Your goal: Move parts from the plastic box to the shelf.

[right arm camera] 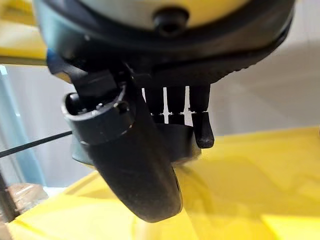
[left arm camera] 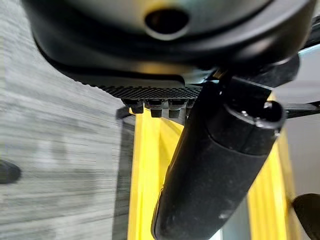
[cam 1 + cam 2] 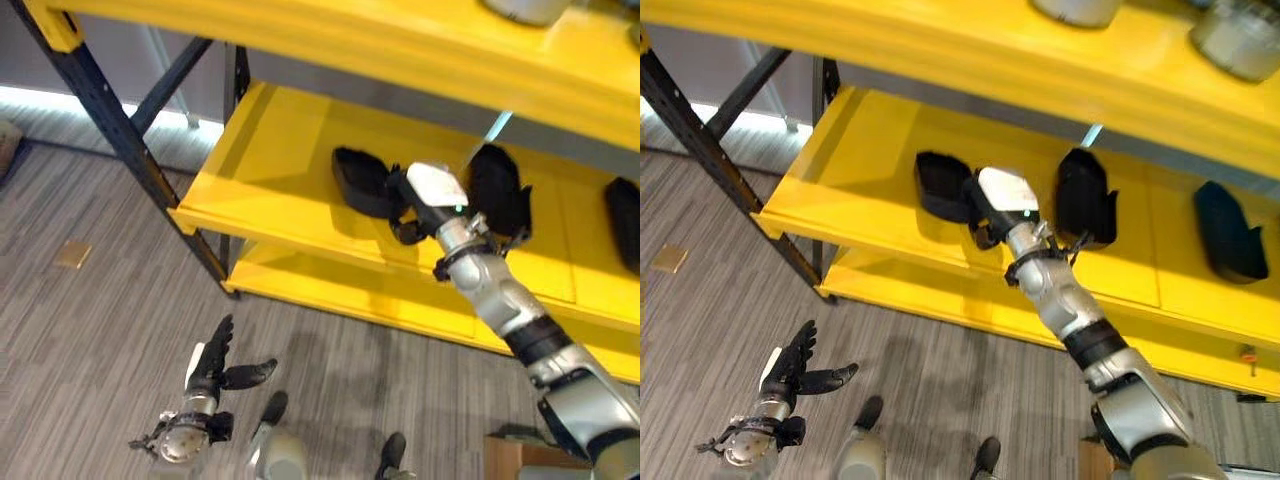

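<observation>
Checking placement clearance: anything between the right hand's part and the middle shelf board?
Nothing visible. The right hand still holds the black part above the yellow shelf board, fingers over its rim; two more black parts lie further right, apart.

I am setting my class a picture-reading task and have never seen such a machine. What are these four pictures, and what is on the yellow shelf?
It is a two-armed humanoid robot moving parts onto a shelf. Two pictures come from cameras in its head, looking down; the other two sit on its wrists, looking along each hand from very close.

The right hand reaches to the yellow shelf, holding a black part; its wrist view shows the fingers closed around that part. Two more black parts lie further right on the shelf board. The left hand hangs low over the grey floor, fingers spread, holding nothing.
</observation>
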